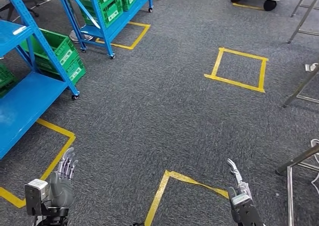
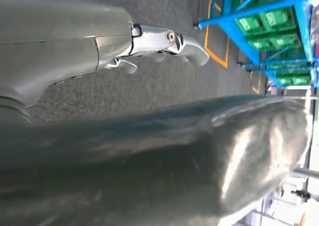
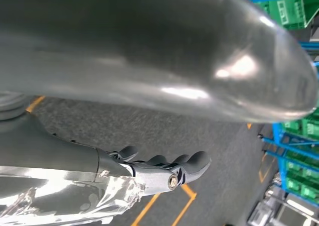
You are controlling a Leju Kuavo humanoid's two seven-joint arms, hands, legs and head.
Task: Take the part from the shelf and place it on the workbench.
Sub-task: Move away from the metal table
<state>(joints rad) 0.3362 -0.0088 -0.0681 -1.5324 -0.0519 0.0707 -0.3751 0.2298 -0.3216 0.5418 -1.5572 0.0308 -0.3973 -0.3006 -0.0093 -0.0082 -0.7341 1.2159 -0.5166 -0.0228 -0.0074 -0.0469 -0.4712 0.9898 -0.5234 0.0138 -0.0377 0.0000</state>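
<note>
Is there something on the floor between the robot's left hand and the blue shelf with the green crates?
Nothing visible. Between the left hand and the blue shelf lies only grey carpet with yellow tape. The hand is empty; which green crate holds the part cannot be told.

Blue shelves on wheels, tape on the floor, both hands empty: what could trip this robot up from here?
1. The blue shelf stands close on its left, so the left hand could clip its edge in a turn.
2. Metal frame legs stand near the right hand and could snag it.
3. Green crates sit low, an awkward reach.
</note>
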